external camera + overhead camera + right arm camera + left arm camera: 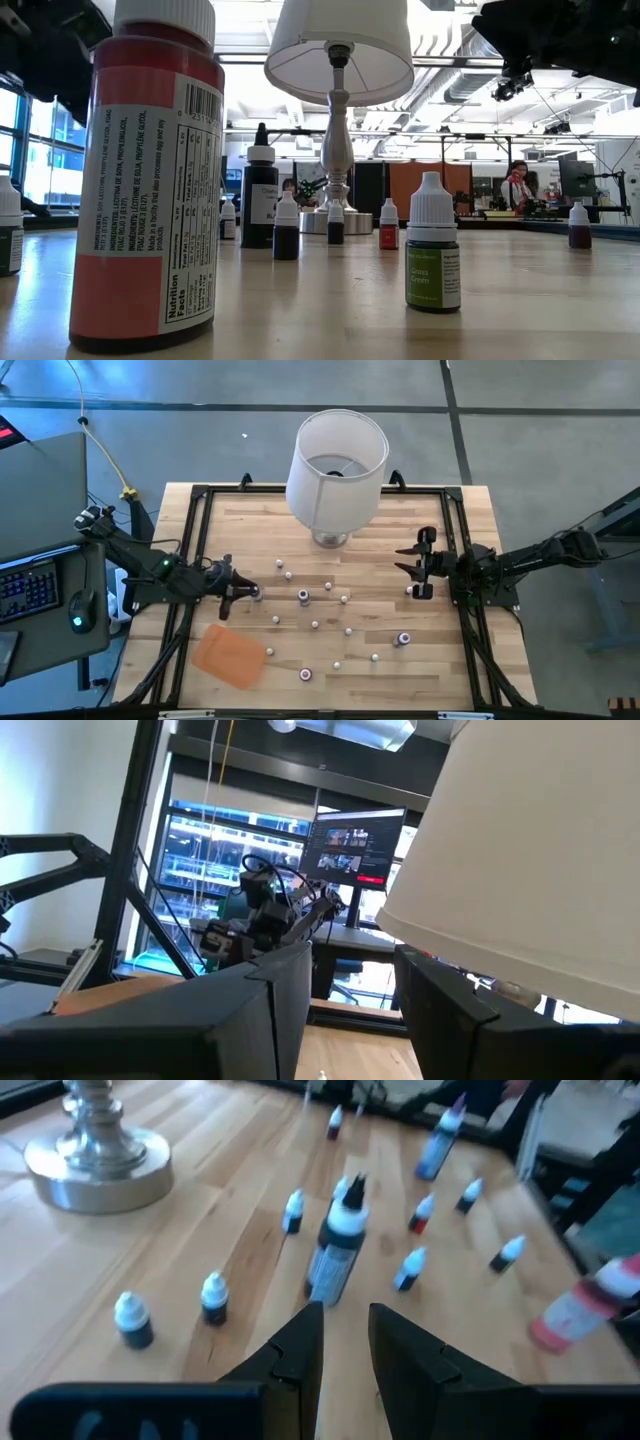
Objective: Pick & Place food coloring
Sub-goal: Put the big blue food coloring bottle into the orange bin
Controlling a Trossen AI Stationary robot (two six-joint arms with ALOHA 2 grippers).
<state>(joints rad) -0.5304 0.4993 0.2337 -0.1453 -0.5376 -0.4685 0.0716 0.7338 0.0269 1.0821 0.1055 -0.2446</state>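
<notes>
Several tiny food coloring bottles (345, 599) stand scattered on the wooden table (470, 520). My left gripper (250, 592) hovers at the table's left side, open by a narrow gap (347, 1325), with nothing between its fingers. A taller dark bottle with a black tip (338, 1255) stands just beyond its fingertips, apart from them. My right gripper (402, 559) waits at the table's right side, open and tipped upward (350, 970), facing the lampshade (540, 860). A small bottle (410, 590) stands close beside it.
A white lamp (335, 470) stands on its metal base (95, 1165) at the far middle. A flat orange tray (230, 655) lies at the near left. A large red bottle (150, 170) and a green-labelled one (433, 245) stand near the front edge.
</notes>
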